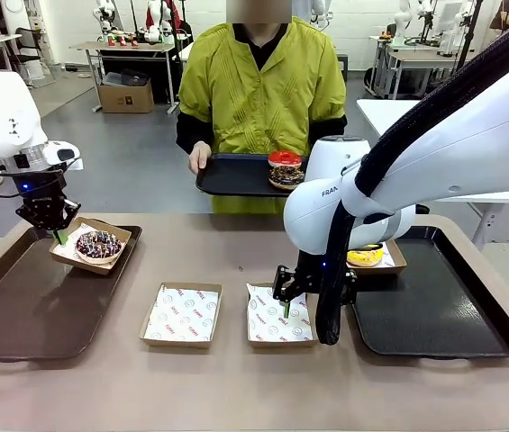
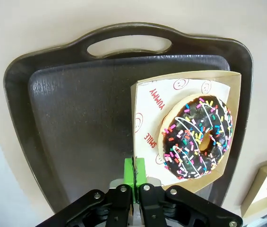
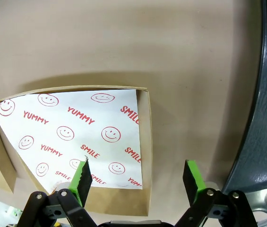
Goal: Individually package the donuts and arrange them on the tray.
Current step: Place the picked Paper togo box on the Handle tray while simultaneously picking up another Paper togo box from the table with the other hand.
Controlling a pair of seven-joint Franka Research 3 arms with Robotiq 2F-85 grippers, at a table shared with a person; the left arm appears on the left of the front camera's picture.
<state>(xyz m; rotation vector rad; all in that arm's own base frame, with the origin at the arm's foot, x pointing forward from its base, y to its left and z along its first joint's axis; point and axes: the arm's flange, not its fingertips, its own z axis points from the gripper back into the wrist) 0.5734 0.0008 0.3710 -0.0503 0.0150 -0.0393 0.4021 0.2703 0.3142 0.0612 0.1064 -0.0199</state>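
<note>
The left gripper (image 1: 59, 234) has its pads pinched on the edge of a cardboard box (image 1: 119, 236) holding a chocolate sprinkled donut (image 1: 99, 243) at the far right corner of the left tray (image 1: 29, 310). The right gripper (image 1: 304, 297) hangs jaws apart over an empty lined box (image 1: 268, 326), with a second empty box (image 1: 182, 315) beside it. On the right tray (image 1: 443, 315) sits a yellow donut (image 1: 365, 256) in its box. Across the table (image 1: 236, 387) a person holds a black tray (image 1: 231, 175) carrying a red donut (image 1: 285, 159), which lies behind something darker (hard to tell what).
</note>
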